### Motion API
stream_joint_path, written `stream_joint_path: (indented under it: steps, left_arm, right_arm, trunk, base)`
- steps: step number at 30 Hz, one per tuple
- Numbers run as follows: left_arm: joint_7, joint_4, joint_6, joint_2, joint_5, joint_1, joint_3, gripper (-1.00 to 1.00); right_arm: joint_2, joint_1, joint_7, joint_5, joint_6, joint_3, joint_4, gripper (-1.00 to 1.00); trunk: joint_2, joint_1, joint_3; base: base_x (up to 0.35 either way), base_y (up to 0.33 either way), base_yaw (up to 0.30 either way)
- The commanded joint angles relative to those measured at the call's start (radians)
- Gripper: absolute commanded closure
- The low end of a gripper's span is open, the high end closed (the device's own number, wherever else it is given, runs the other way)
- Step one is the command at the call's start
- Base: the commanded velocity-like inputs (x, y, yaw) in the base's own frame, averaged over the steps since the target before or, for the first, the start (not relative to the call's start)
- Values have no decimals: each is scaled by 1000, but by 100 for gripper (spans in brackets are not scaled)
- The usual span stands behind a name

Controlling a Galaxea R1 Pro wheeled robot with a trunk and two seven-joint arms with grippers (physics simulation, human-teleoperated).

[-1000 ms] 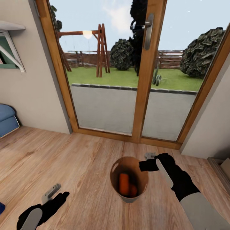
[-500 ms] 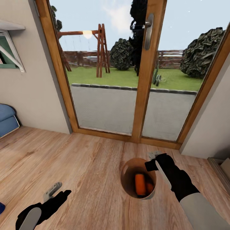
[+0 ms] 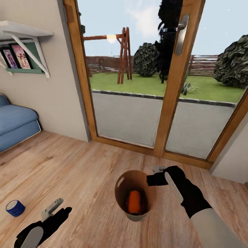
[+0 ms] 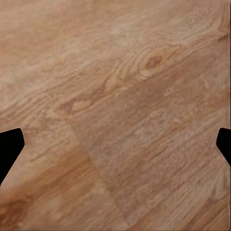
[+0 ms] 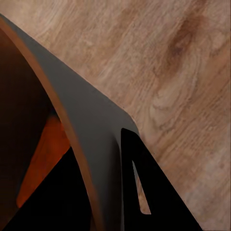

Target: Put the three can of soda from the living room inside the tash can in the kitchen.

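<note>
While clamped — right tool (image 3: 155, 174) on bin rim (image 3: 150, 190)

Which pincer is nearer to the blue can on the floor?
Left. The left pincer hovers just beside the blue can; the right pincer grips the bin rim, farther away.

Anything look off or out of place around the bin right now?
Yes: the blue can lies on the wood floor near the left end effector, outside the trash can, which hangs from the right end effector with an orange can inside. The right end effector grips its rim.
</note>
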State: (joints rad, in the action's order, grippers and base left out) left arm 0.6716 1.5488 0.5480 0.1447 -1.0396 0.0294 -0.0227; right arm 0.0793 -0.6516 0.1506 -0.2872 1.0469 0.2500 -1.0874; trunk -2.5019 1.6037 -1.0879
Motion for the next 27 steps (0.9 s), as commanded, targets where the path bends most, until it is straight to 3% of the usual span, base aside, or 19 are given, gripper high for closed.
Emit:
stream_joint_path:
  steps: [1,6,11,15,16,17,18,21,23,27]
  left_arm:
    - [0,9,2,-1,0,0,1,-100]
    - [-19,46,12,-3,-1,1,4,-100]
    - [-135,57,70,1,-4,41,-6,-100]
    - [-170,59,110,2,-16,83,-44,-100]
    - [-175,59,119,6,-46,109,-50,-100]
    - [-176,59,123,8,-59,120,-52,-100]
    - [-178,59,141,18,-94,154,-56,-100]
    - [-180,59,163,41,-123,189,-94,-100]
    - [-183,59,177,48,-130,194,-144,-100]
    - [-192,59,189,50,-126,195,-160,-100]
  right_arm:
    - [0,0,-3,68,0,-2,0,100]
    - [0,0,-2,65,0,-4,-4,100]
    - [0,0,7,44,0,-13,-10,100]
    - [9,0,9,-73,0,-42,-11,100]
    - [18,-1,9,-115,0,-46,-10,100]
    - [21,-1,10,-131,0,-47,-10,100]
    - [31,-1,10,-185,0,-49,-10,100]
    - [62,-1,10,-308,0,-44,-10,100]
    - [76,0,10,-352,0,-38,-9,100]
    - [82,0,10,-370,0,-36,-9,100]
  trunk:
    - [0,0,1]
    - [0,0,3]
    - [0,0,5]
    - [0,0,6]
    - [0,0,6]
    - [0,0,6]
    - [0,0,6]
    - [0,0,6]
    - [0,0,6]
    - [0,0,6]
  base:
    - [0,0,291]
    - [0,0,292]
    - [0,0,293]
    - [0,0,294]
    - [0,0,295]
    - [0,0,295]
    - [0,0,295]
    - [0,0,295]
    - [0,0,295]
    - [126,0,295]
